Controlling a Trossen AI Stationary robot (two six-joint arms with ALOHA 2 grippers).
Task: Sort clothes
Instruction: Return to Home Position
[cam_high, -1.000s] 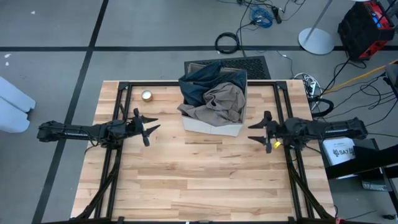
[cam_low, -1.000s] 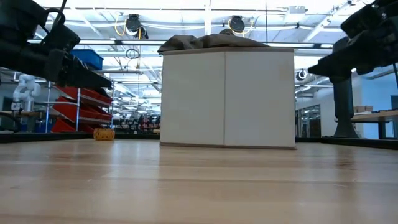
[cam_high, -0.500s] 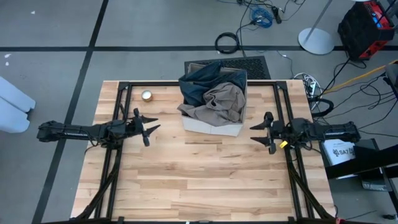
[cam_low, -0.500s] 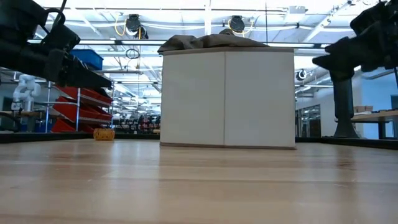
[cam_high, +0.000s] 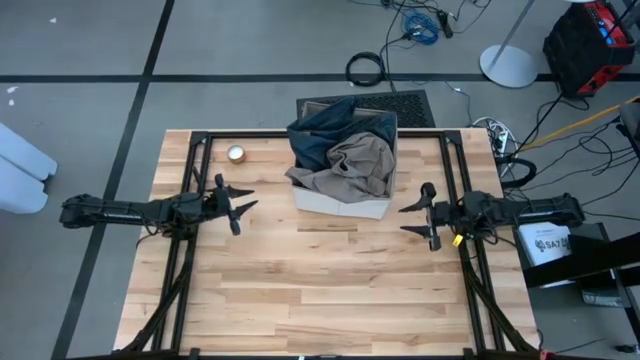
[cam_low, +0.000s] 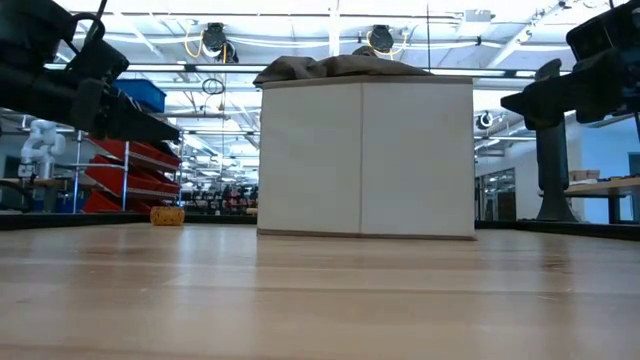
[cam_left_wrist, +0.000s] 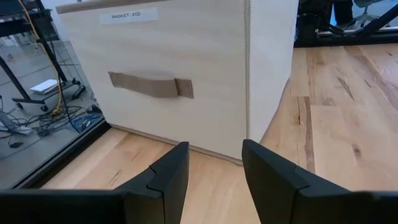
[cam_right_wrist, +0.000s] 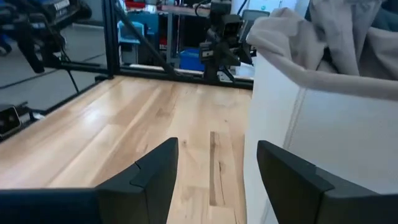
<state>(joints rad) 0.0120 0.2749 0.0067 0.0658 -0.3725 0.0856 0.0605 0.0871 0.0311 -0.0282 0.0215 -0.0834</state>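
Sorting looks done: the clothes (cam_high: 340, 160) lie heaped in the beige box (cam_high: 338, 206) at the worktop's (cam_high: 330, 290) far middle (khaki on top), while the left tool (cam_high: 245, 200) and right tool (cam_high: 405, 220) hang spread and empty either side of it.

Beige box (cam_high: 340, 206), small yellow roll (cam_high: 236, 153)
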